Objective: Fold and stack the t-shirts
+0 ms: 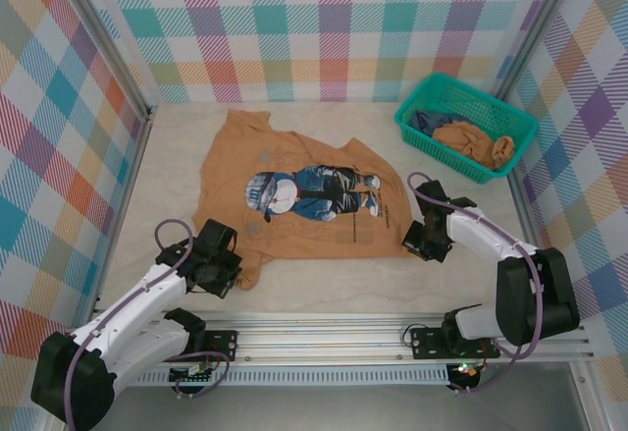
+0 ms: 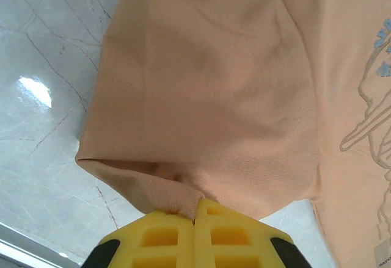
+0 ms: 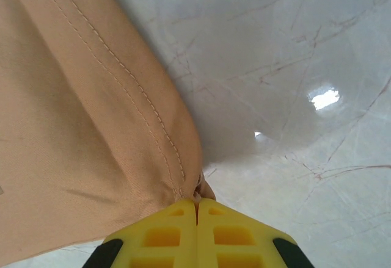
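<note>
**Both pincers clamped on the printed t-shirt's near edge**

Nearest the camera, the metal rail (image 1: 324,338) carrying both arm bases runs along the table's (image 1: 334,289) edge, on the near side of the printed t-shirt (image 1: 294,171). That shirt lies spread flat on the table, its collar end to the left and its hem to the right. The blue and white cartoon figure (image 1: 314,193) lies sideways across it.

At the shirt's near-left corner, the left gripper (image 1: 218,272) (image 2: 195,206) has its yellow fingers pressed together. They pinch a folded bit of the sleeve edge. At the shirt's near-right corner, the right gripper (image 1: 424,240) (image 3: 196,202) is likewise closed tight, nipping the double-stitched hem.

Beyond the shirt's far-right corner, close to it, stands a teal mesh basket (image 1: 404,117). Inside it a second tan shirt (image 1: 476,141) lies crumpled beside a dark blue cloth (image 1: 427,122).
</note>
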